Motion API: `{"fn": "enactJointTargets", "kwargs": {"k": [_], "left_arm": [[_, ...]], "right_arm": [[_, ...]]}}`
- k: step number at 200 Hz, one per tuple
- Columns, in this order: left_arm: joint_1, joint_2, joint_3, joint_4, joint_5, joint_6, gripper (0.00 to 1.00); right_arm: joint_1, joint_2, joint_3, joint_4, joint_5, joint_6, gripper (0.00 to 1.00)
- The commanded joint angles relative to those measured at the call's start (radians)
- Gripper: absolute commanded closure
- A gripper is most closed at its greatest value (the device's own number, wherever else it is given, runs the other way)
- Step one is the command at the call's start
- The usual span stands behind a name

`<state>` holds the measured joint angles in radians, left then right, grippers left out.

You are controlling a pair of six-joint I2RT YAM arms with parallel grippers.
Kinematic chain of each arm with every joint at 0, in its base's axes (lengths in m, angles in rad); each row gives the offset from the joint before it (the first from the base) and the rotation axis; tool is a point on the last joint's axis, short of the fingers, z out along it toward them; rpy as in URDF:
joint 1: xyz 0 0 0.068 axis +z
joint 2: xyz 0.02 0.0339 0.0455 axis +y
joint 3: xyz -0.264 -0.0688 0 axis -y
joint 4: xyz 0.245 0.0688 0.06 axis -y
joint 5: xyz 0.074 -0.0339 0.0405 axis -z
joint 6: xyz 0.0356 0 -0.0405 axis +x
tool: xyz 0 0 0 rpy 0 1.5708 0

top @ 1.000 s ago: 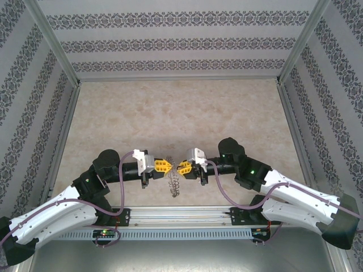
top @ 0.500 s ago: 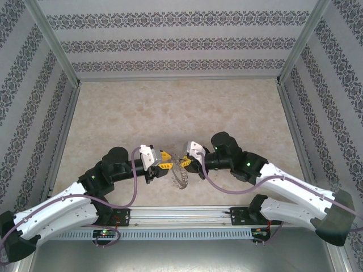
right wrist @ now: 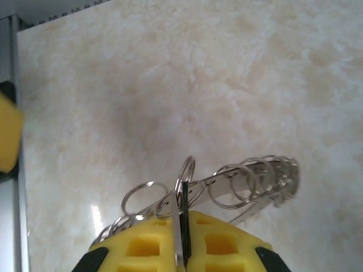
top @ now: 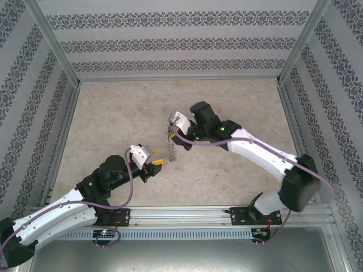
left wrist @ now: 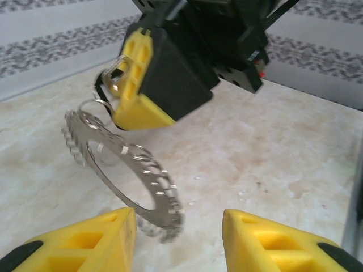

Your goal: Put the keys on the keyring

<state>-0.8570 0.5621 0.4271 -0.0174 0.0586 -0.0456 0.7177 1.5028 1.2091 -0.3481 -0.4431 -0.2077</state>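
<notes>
The pale marbled table [top: 227,102] lies beneath the work, which goes on in the air above it; the right arm [top: 255,150] reaches out over the middle of the table, while the left arm [top: 62,212] stays folded nearer its base, its wrist pointing across toward its partner. The right gripper [top: 173,135] is clamped tight on a thin flat piece looped to the rim of the keyring [top: 172,150], which hangs below the fingers, clear of the table; hung by one edge, the ring dangles tilted, its broad face and wide central hole turned toward the left wrist camera (a presentation, I judge, so that the other arm can get at the rim). The left gripper [top: 155,162] sits just beside the ring, apart from it; its yellow jaws stand partly spread with nothing between them, and the ring's lower edge lies beyond the gap rather than in it, so this claw looks free to fetch or to steady. Seen from the right wrist, the ring runs edge-on out from the closed fingers; the wire loops [right wrist: 227,184] that fringe it stand free along the rim, which is where a key would have to be threaded. The key itself I cannot pick out with any certainty.
</notes>
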Motion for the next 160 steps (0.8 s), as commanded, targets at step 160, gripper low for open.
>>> {"fn": "enactJointTargets", "kwargs": {"k": [160], "left_arm": [[0.004,0.01,-0.03,0.094,-0.173,0.006,0.48]], "right_arm": [[-0.048,0.326,-0.165,0.29,-0.08,0.248,1.0]]}}
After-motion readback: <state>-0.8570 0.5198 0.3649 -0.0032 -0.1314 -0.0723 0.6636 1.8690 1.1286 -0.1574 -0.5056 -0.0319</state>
